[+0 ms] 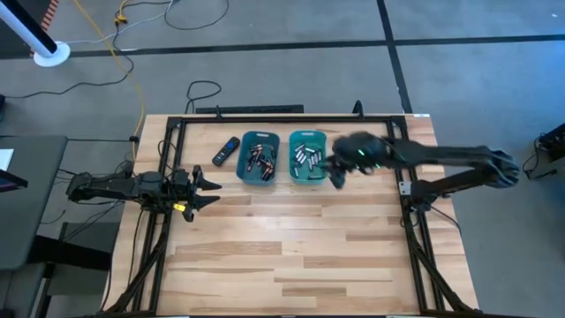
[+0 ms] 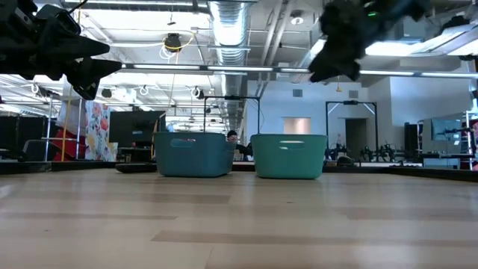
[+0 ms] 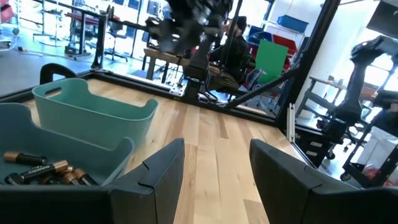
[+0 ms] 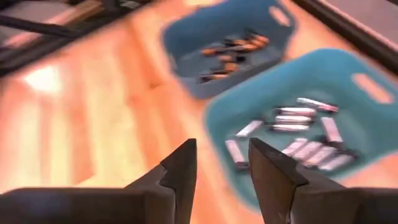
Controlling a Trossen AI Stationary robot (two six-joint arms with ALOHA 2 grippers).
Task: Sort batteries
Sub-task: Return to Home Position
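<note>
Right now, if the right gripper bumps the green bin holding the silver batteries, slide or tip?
Likely slides, not tips: the green bin sits low and wide on the smooth wooden table. The silver batteries lying loose inside probably add weight down low, but could roll and shift. Its thin wall looks plastic, so may flex if pinched.

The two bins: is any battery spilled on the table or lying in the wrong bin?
Nothing stands out. Dark batteries lie in the left bin, silvery batteries in the right bin; none shows on the table.
</note>
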